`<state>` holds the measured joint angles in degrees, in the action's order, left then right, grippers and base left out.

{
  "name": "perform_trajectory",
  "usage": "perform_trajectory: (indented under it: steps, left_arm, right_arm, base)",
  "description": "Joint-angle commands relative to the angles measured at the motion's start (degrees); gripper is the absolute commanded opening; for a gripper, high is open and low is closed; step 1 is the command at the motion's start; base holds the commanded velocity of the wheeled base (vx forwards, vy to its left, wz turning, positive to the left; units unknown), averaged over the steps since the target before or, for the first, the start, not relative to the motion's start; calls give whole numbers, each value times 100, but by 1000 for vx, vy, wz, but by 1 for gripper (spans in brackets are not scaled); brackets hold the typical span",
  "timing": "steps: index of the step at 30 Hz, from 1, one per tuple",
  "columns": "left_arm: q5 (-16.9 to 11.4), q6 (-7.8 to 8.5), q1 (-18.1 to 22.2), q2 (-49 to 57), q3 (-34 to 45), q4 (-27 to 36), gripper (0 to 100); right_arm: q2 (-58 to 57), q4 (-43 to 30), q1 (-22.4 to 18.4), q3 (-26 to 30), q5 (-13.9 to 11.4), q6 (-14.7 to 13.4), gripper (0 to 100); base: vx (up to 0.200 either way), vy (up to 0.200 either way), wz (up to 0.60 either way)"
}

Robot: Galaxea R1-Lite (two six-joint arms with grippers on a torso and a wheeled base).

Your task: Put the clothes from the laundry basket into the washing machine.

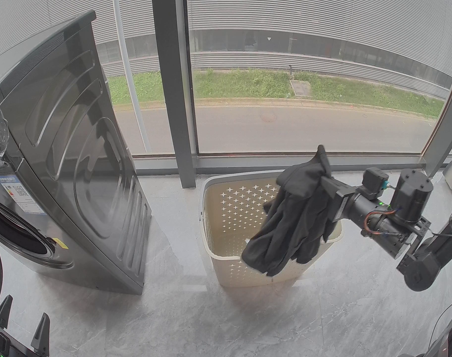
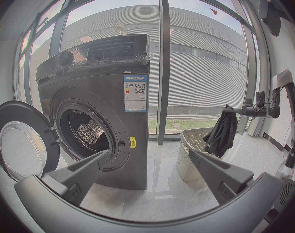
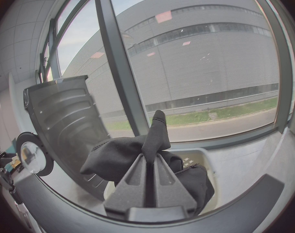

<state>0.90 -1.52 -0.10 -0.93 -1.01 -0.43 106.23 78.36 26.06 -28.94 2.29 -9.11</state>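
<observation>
Right end effector [image 3: 150,157] pinching limp black garment [image 1: 290,219] | perforated plastic basket [image 1: 236,204] below | left end effector [image 2: 148,153] spread

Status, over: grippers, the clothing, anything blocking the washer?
Right gripper shut on black garment, hanging above laundry basket. Left gripper open, empty, facing washing machine. Door open, drum mouth unobstructed.

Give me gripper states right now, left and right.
Left gripper: open, empty, fingers spread.
Right gripper: shut on the black garment, which hangs over the laundry basket.
</observation>
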Motion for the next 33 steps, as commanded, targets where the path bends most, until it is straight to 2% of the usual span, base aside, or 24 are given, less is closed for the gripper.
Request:
perform_trajectory:
  steps: [1, 5, 12, 19, 26, 30, 33]
  left_arm:
    - [-2, 21, 1, 93, 92, 8, 100]
    - [50, 38, 1, 93, 92, 16, 100]
    - [33, 29, 1, 93, 92, 16, 100]
    - [59, 47, 1, 93, 92, 16, 100]
    - [33, 12, 1, 93, 92, 16, 100]
    - [59, 47, 10, 93, 92, 16, 100]
    - [42, 21, 10, 93, 92, 16, 100]
  right_arm:
    - [-726, 74, -541, 266, 34, 32, 0]
    - [-726, -23, -646, 161, 61, 322, 0]
    - [-814, -40, -594, 240, 272, 339, 0]
    - [-832, 39, -594, 530, 272, 304, 0]
    - [-858, 48, -567, 574, 237, 322, 0]
    - [-1008, 118, -515, 556, 219, 339, 0]
    - [-1183, 118, -488, 512, 193, 357, 0]
  base:
    - [0, 0, 0]
    - [0, 0, 0]
    - [0, 0, 0]
    - [0, 0, 0]
    - [0, 0, 0]
    - [0, 0, 0]
    - [-200, 0, 0]
